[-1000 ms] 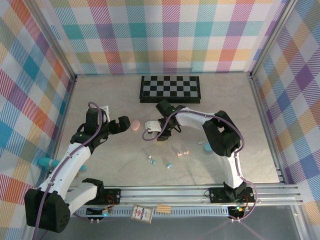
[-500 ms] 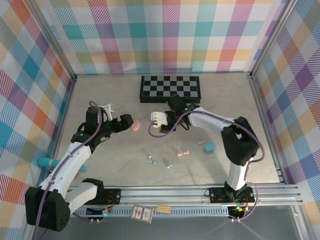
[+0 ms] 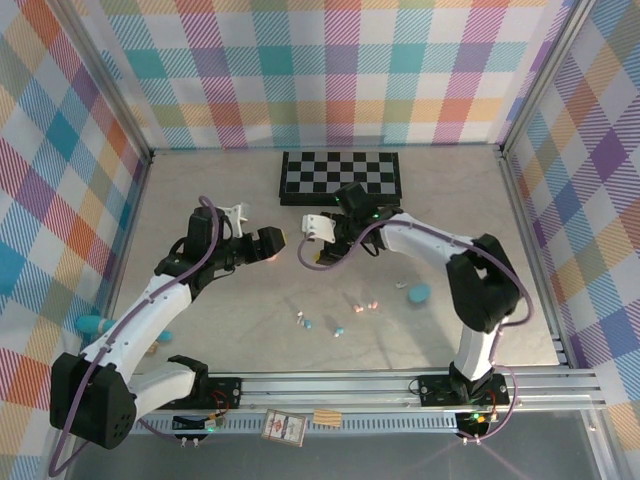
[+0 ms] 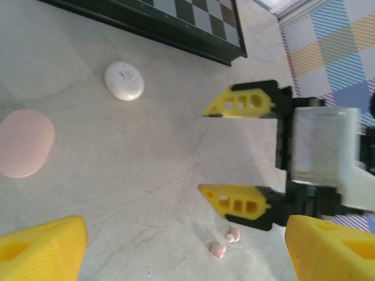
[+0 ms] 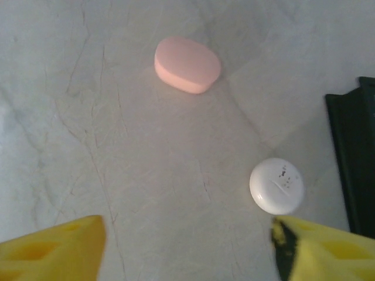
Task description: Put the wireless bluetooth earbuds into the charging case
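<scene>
Right wrist view: right gripper (image 5: 188,231) stands spread, empty. Pink case (image 5: 187,64), upper centre, may skid if nudged.

left arm (image 3: 150,300): stretched from near-left base toward centre
left gripper (image 4: 186,228): jaws wide apart, empty
right arm (image 3: 425,240): elbow right, forearm reaching left
right gripper (image 4: 225,153): jaws apart, empty, facing left gripper

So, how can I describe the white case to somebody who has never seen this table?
Find the black-and-white checkerboard at the far side of the table. Just in front of its near edge lies a small white case. It is round, with tiny dark marks on top; its neighbour, the pink case, is larger and oval.
</scene>
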`<state>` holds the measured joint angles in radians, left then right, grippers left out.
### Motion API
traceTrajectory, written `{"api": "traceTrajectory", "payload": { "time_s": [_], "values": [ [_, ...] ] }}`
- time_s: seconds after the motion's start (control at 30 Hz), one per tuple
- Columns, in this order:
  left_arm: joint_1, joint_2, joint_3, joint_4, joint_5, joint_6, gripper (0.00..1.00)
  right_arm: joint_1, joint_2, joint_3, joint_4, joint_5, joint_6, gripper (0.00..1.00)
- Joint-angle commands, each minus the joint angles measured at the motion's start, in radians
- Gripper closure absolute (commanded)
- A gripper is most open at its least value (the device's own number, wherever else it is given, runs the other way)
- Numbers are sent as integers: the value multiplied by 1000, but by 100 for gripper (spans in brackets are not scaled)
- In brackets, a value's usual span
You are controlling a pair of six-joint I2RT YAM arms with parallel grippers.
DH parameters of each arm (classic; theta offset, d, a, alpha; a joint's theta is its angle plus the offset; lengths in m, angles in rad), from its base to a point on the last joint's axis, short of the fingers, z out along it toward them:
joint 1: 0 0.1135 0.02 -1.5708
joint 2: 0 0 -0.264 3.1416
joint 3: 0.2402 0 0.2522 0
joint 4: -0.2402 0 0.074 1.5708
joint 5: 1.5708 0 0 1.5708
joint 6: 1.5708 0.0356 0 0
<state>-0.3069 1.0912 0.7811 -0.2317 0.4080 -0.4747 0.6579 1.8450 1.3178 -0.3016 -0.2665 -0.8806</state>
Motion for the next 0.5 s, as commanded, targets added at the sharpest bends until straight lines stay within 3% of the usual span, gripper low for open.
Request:
{"api": "traceTrajectory", "payload": {
  "time_s": [0.0, 0.2, 0.47],
  "values": [
    [5, -47, 13, -87, -85, 8, 12, -20, 97, 94, -7, -39, -29, 16],
    [14, -99, -18, -125, -132, 13, 8, -50, 251, 234, -26, -53, -46, 1],
    [15, -113, -17, -150, -136, 34, 5, -97, 422, 482, -252, -112, -111, 1]
  ]
}}
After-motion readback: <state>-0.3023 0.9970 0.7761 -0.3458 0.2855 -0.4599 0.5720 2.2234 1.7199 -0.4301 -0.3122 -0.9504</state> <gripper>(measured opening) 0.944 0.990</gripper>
